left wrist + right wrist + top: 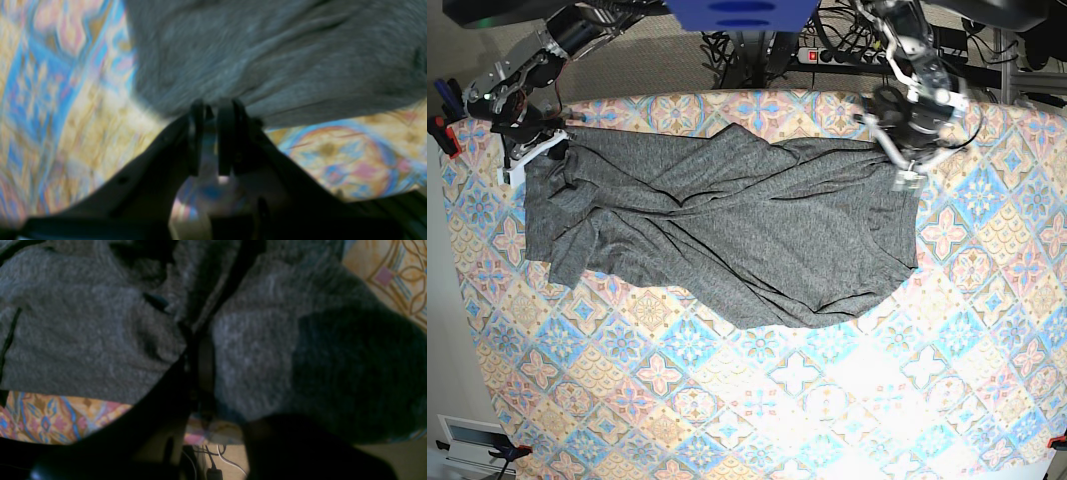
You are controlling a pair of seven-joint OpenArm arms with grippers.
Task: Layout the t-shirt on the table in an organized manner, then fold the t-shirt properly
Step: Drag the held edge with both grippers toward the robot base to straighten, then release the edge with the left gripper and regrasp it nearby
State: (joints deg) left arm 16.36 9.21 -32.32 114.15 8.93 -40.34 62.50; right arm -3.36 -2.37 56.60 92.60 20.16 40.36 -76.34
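Note:
The dark-grey t-shirt (747, 240) lies spread and wrinkled across the far half of the table (807, 400), between both arms. My left gripper (905, 180) is at the shirt's right edge. In the left wrist view its fingers (227, 133) stand close together, and the t-shirt (283, 60) lies loose beyond the left gripper (211, 106). My right gripper (555, 150) is at the shirt's far left corner. In the right wrist view the t-shirt (83, 333) folds around the right gripper (196, 340), which is shut on it. Patterned table (50, 420) shows below.
Cables and a power strip (827, 55) lie behind the table's far edge. The table's edge and cables on the floor (213, 453) appear just under the right gripper. Clamps (439, 130) sit on the left edge. A white box (467, 440) stands at lower left.

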